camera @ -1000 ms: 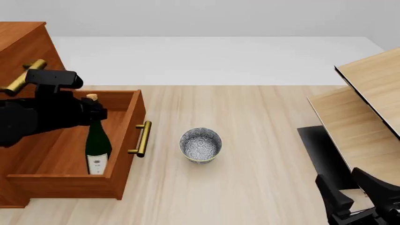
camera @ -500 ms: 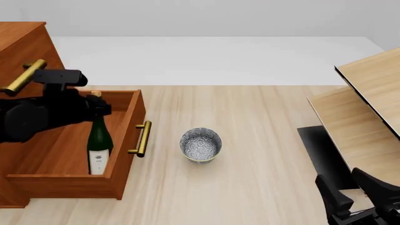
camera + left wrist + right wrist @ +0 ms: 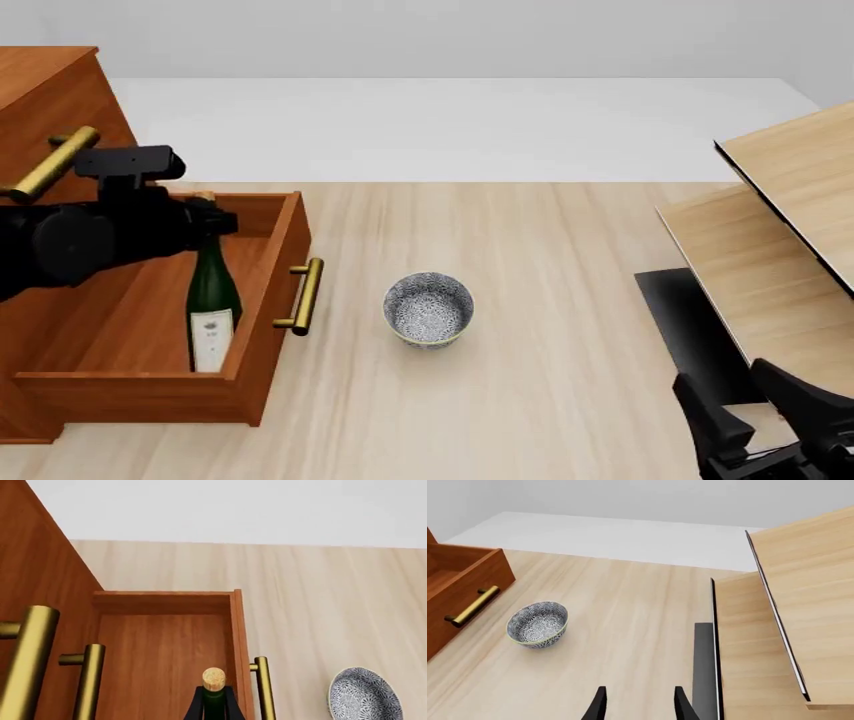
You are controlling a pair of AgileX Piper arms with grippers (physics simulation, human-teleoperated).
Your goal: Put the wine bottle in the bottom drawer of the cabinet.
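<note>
Standing upright inside the pulled-out bottom drawer, a deep box of reddish-brown wood with a brass bar handle, is the tall dark green glass wine bottle, tan cork on top, white label near its base. The drawer belongs to the tall reddish-brown wooden cabinet. Left gripper: black, fingers either side of the bottle neck just below the cork; contact or clamping cannot be told. Right gripper: near the table's front edge, jaws apart, holding nothing. Speckled grey round bowl sits on the pale wood-grain table, just beside the drawer front.
</note>
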